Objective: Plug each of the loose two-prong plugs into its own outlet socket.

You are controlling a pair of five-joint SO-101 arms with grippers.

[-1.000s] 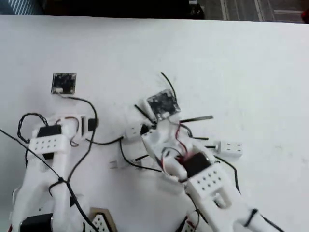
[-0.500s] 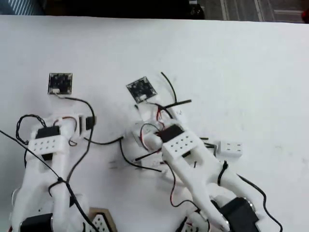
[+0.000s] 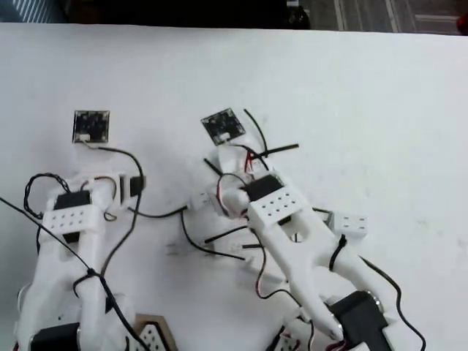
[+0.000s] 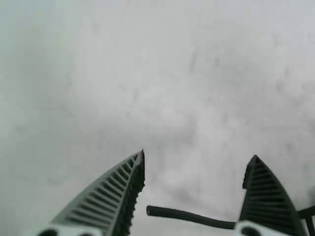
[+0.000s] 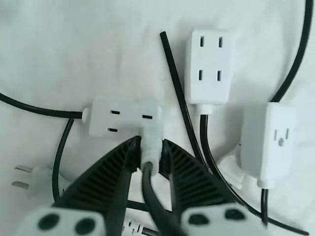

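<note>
White black-corded plug sits pinched in the right pincer, seemingly touching an outlet socket; left pincer gapes empty.

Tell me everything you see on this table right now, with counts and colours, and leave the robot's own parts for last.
outlet blocks: three, white, close together on the table; a cord-fed one, a four-slot one, a grounded-socket one.
held plug: one, white with a black cord; its front is against the cord-fed block.
loose plug: one, white, two prongs; flat on the table near that block.
cords: several, black; lying among the blocks.
table: one, white.
left gripper: one, dark ridged fingers, open; over bare table with a black cord under it.
right gripper: one, dark fingers; shut on the held plug.
</note>
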